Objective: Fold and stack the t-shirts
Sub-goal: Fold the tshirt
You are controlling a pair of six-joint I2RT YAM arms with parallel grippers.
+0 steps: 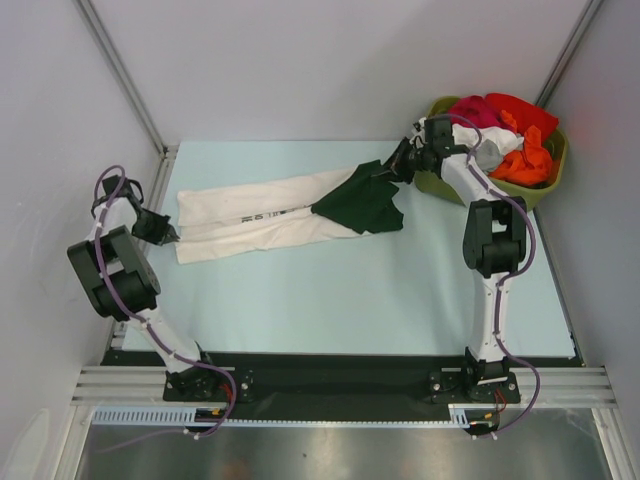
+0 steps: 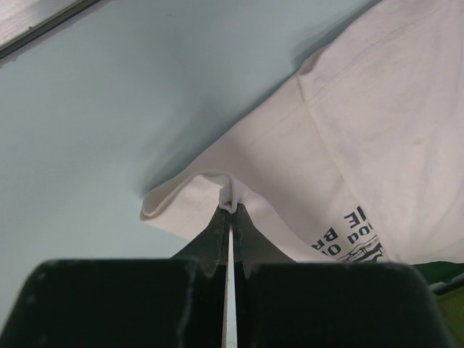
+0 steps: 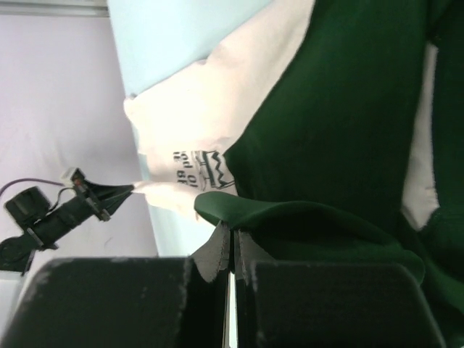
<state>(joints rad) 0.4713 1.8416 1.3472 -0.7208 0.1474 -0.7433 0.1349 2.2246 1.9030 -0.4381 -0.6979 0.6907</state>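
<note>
A cream-white t-shirt (image 1: 255, 215) with black lettering (image 2: 353, 235) lies stretched in a long band across the pale blue table (image 1: 330, 300). Dark green fabric (image 1: 362, 200) covers its right end. My left gripper (image 1: 172, 236) is at the band's left end, shut on a pinch of cream hem (image 2: 232, 208). At the right end, my right gripper (image 1: 396, 166) is shut on a fold of the green fabric (image 3: 233, 230), held a little above the table. The right wrist view shows the green cloth (image 3: 341, 109) over the cream cloth (image 3: 196, 123), with the left gripper (image 3: 109, 197) far off.
An olive-green tub (image 1: 533, 190) stands at the back right corner, just behind the right gripper. It is piled with red (image 1: 500, 110), orange (image 1: 525, 160) and white (image 1: 487, 145) clothes. White walls close in both sides and the back.
</note>
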